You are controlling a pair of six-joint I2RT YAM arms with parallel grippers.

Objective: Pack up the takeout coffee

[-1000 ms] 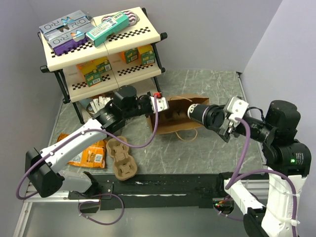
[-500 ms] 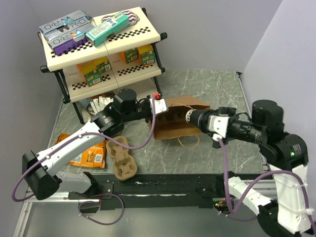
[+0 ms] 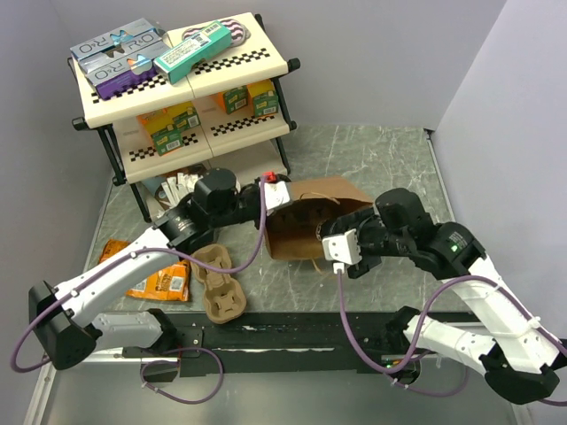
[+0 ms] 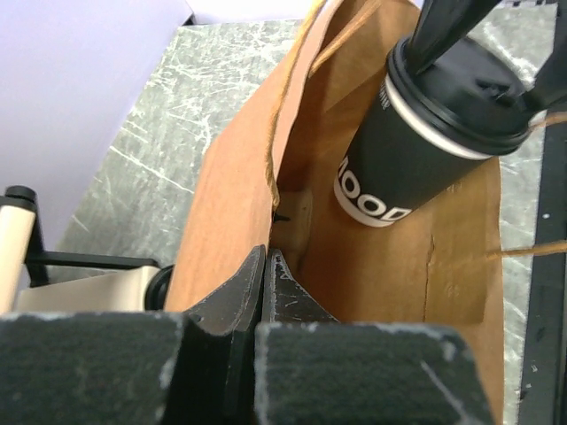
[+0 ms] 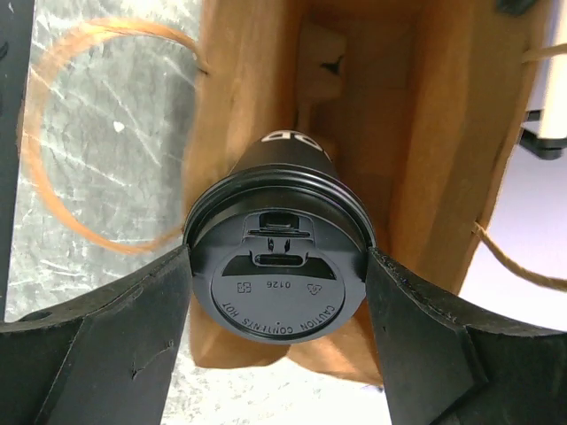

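The black paper coffee cup [image 5: 282,190] with white lettering sits partway inside the mouth of the brown paper bag [image 4: 226,186]. The right arm's fingers [image 5: 124,336] are clamped on either side of its round black plastic lid [image 5: 279,283]. The cup's long axis runs along the bag's depth: base pointing inward, lid facing back toward the right wrist and level with the opening. The base looks short of the bag's bottom, so the coming move is a push along that same axis. The left arm's fingers [image 4: 226,305] are pressed together on the bag's rim on the side away from the cup, holding the mouth open above the table [image 3: 372,159]. Whether the cup wall touches the paper cannot be told
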